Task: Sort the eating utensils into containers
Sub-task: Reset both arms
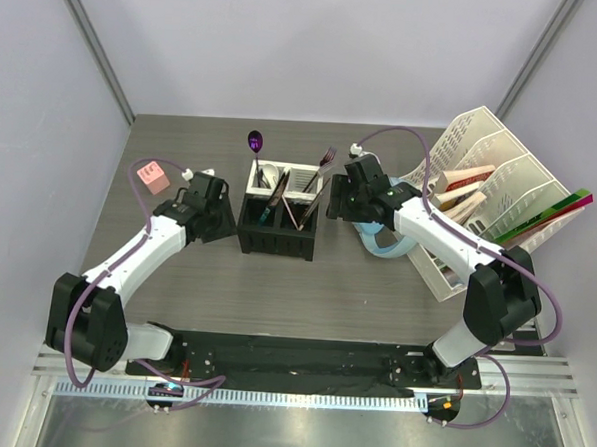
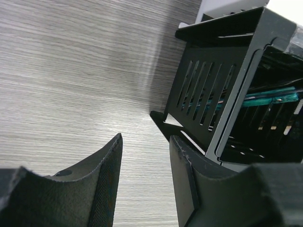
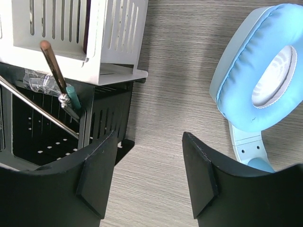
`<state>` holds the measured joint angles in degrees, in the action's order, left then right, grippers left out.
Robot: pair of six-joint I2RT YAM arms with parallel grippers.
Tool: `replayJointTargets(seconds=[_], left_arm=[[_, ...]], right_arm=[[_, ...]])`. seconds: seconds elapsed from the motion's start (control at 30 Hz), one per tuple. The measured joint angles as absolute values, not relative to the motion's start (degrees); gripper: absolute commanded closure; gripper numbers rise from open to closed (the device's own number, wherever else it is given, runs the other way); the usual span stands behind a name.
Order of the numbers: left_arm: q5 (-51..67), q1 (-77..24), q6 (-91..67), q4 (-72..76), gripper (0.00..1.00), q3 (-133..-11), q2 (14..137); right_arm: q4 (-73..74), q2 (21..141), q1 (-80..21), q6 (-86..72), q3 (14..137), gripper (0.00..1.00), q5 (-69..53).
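All the cutlery [image 1: 277, 194] stands in the caddy [image 1: 278, 240] at centre frame; left tool [image 2: 144, 142] and right tool [image 3: 149, 142] flank it, parted and empty. Sorting looks done.

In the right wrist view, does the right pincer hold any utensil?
No, the right pincer stands open, with only the grey wood-grain tabletop showing in its gap.

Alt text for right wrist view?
Open right gripper hovers over the grey wood-grain table, empty, between a black slotted caddy with white inserts on the left and a light blue padded headphone earcup on the right. A brown chopstick leans in the caddy.
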<state>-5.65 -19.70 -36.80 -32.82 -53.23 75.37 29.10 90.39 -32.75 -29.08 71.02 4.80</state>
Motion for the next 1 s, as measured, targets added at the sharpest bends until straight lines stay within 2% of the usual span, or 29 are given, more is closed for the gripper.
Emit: replayJointTargets(seconds=[0.67, 1.0], left_arm=[[-1.3, -19.7, -35.9, -30.6, 0.57, -53.1, 77.0], [-3.9, -19.7, -36.0, -32.1, 0.47, -53.8, 76.3]], right_arm=[[29.2, 90.4, -31.4, -29.1, 71.0, 0.36, 5.0], [30.0, 90.0, -30.1, -29.0, 71.1, 0.36, 5.7]])
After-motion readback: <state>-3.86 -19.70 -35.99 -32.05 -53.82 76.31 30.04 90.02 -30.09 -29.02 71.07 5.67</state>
